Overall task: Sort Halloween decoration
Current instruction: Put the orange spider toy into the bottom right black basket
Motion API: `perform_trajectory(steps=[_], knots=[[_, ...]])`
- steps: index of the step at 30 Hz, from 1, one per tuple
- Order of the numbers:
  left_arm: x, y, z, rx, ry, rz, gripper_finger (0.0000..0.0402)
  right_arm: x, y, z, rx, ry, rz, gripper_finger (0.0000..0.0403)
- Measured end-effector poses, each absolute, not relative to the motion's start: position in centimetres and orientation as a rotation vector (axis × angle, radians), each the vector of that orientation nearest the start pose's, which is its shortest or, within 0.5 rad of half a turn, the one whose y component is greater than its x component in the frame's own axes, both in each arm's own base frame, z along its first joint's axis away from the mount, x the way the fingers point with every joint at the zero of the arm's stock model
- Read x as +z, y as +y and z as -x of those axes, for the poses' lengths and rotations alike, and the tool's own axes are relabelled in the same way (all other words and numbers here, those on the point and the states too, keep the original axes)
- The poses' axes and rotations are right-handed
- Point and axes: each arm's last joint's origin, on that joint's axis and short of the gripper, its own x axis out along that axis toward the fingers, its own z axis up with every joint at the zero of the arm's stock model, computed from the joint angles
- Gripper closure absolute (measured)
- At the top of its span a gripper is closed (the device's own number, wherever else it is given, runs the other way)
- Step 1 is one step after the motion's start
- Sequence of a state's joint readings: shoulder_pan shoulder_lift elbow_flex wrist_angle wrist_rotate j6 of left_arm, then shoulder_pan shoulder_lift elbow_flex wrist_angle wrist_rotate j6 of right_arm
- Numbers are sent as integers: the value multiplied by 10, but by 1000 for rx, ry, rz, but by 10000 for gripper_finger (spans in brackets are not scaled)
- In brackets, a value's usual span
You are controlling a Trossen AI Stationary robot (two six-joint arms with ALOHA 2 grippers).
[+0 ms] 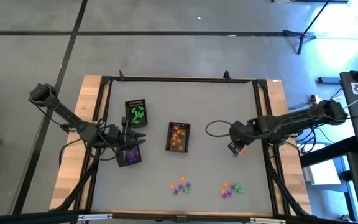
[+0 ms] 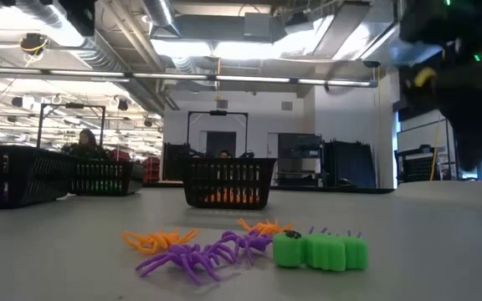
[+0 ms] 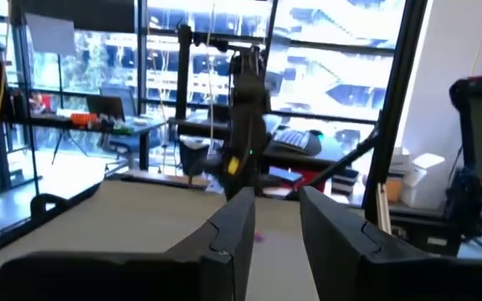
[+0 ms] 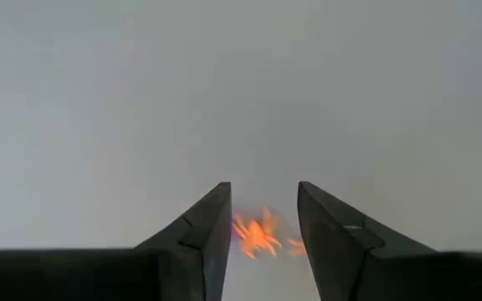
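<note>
Right gripper [image 4: 262, 230]: fingers part open above orange trinket [image 4: 258, 234], positioned right of middle tray [image 1: 178, 137]. Left gripper [image 3: 274, 238]: fingers apart, nothing visible between them, above near-left tray [image 1: 130, 156] holding purple pieces. Far-left tray [image 1: 136, 114] holds green pieces. Loose trinkets [image 1: 180, 186] in two clusters near front table edge.

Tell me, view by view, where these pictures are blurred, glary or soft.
High view: evenly lit, bluish cast at the right edge. Low view: the ceiling lights glare; the purple spiders and green trinket are sharp, while the dark arm at the upper right is smeared. Left wrist view: bright windows, soft foreground. Right wrist view: the orange trinket below the right pincer's fingers is out of focus.
</note>
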State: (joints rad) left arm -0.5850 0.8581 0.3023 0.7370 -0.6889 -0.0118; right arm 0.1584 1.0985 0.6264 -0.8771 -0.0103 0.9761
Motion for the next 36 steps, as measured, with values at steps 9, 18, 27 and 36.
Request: perform_trajectory(steps=[9, 18, 27, 36], knots=[[243, -77, -158, 130, -164, 86, 312, 173, 23, -149, -693, 1370, -744, 265], [249, -72, -161, 80, -228, 119, 312, 170, 23, -146, -791, 1412, -789, 265], [247, -79, -162, -42, -223, 244, 312, 154, 25, -153, -896, 1505, -823, 265], [230, -97, -169, -132, -121, 359, 312, 138, 30, -169, -875, 1528, -922, 267]])
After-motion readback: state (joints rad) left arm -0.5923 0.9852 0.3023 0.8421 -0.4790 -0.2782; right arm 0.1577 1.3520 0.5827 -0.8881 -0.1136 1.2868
